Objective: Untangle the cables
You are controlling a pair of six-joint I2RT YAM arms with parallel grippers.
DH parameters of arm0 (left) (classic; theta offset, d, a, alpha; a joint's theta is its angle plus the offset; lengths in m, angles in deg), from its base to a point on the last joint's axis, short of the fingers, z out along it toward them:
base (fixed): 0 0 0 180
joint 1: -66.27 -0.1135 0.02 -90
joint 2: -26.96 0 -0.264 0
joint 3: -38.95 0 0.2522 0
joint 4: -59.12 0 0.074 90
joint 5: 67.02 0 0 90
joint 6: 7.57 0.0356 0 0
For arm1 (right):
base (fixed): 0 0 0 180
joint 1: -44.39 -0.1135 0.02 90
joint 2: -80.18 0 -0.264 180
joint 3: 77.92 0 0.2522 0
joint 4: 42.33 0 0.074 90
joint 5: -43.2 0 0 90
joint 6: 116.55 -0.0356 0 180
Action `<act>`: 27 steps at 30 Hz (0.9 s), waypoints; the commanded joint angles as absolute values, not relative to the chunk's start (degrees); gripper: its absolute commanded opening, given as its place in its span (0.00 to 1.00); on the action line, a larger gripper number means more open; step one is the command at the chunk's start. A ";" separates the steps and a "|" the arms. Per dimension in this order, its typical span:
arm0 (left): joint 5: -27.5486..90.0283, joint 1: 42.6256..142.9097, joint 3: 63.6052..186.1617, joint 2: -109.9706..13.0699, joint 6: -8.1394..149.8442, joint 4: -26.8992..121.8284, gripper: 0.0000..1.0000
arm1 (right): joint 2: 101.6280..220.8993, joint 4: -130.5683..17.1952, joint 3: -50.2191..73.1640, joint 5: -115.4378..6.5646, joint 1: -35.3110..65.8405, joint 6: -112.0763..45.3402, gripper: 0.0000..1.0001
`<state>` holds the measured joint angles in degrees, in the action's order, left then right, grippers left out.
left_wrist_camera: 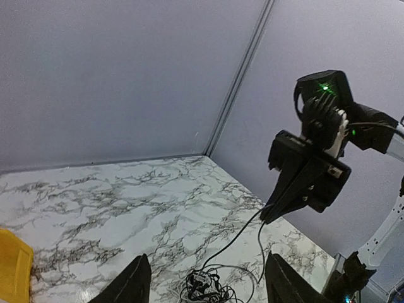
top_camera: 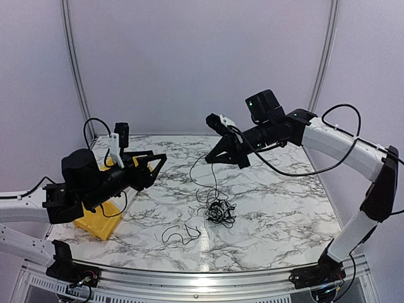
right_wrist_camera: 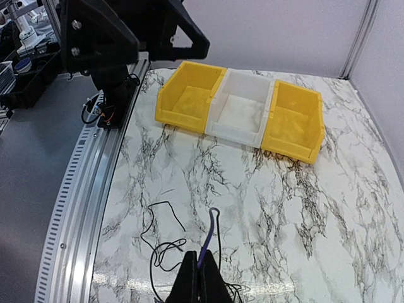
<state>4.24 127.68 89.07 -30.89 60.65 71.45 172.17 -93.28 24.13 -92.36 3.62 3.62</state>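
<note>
The cables lie as a knotted black clump (top_camera: 219, 213) in the middle of the marble table (top_camera: 278, 202), with one separate loose wire (top_camera: 182, 235) nearer the front. My right gripper (top_camera: 209, 160) hangs above the clump, shut on a thin strand that runs down into it. In the right wrist view a small loop of that strand (right_wrist_camera: 214, 218) pokes out past the closed right gripper (right_wrist_camera: 201, 255). My left gripper (top_camera: 156, 169) is raised to the left, open and empty. In the left wrist view the clump (left_wrist_camera: 205, 287) sits far below the left gripper (left_wrist_camera: 207, 257).
Three bins stand in a row at the table's left side: yellow (right_wrist_camera: 189, 98), white (right_wrist_camera: 243, 107) and yellow (right_wrist_camera: 293, 120). The loose wire (right_wrist_camera: 158, 233) lies near the metal front rail (right_wrist_camera: 76, 208). Walls enclose the table at the back and sides.
</note>
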 commanded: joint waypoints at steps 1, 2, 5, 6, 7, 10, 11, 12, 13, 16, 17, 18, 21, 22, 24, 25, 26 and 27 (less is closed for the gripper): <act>12.93 127.79 98.20 -32.83 73.01 58.65 0.65 | 170.63 -90.77 25.39 -94.21 3.21 5.92 0.00; 14.39 127.79 100.50 -34.25 74.84 56.42 0.65 | 170.66 -90.89 25.21 -94.56 3.19 6.13 0.00; 17.94 127.79 108.81 -40.75 79.65 47.84 0.65 | 170.36 -90.96 24.42 -95.81 3.04 6.50 0.00; 19.00 127.79 111.16 -42.57 80.80 45.81 0.65 | 169.99 -90.94 23.97 -96.24 3.05 6.54 0.00; 19.59 127.79 113.24 -44.05 81.88 42.78 0.65 | 169.48 -90.77 23.41 -96.59 3.01 6.57 0.00; 18.83 127.79 115.49 -46.76 87.01 40.83 0.64 | 168.09 -91.33 22.43 -98.27 3.08 7.69 0.00; 18.50 127.79 115.59 -47.40 88.01 40.90 0.64 | 167.88 -91.62 22.38 -98.83 3.07 7.86 0.00; 18.40 127.79 115.76 -48.09 88.85 41.15 0.63 | 167.68 -91.85 22.33 -99.40 3.08 8.04 0.00; 18.31 127.76 116.04 -48.79 89.38 41.57 0.63 | 167.56 -91.93 22.32 -100.01 3.06 8.06 0.00; 18.11 127.71 116.98 -51.06 90.22 43.14 0.62 | 167.75 -92.04 21.91 -101.18 2.95 8.14 0.00; 18.17 127.73 117.08 -51.77 90.47 43.91 0.61 | 167.80 -92.04 21.77 -101.27 2.86 8.21 0.00; 18.38 127.73 117.24 -52.36 90.70 44.48 0.60 | 167.89 -91.99 21.53 -101.28 2.78 8.25 0.00; 18.88 127.70 117.55 -53.86 90.78 45.62 0.53 | 168.06 -91.62 20.96 -101.34 2.60 8.23 0.00; 18.62 127.70 117.51 -54.08 90.76 46.70 0.50 | 168.07 -91.46 20.78 -101.31 2.54 8.22 0.00; 17.97 127.70 117.21 -54.01 90.70 47.93 0.40 | 168.19 -90.95 20.38 -101.16 2.55 7.96 0.00; 17.69 127.70 116.96 -53.77 90.62 48.47 0.36 | 168.24 -90.64 20.06 -101.07 2.55 7.86 0.00; 17.42 127.70 116.65 -53.49 90.41 49.02 0.32 | 168.31 -90.33 19.78 -100.91 2.56 7.76 0.00; 17.24 127.70 116.23 -53.07 90.28 49.66 0.29 | 168.41 -89.95 19.51 -100.75 2.56 7.65 0.00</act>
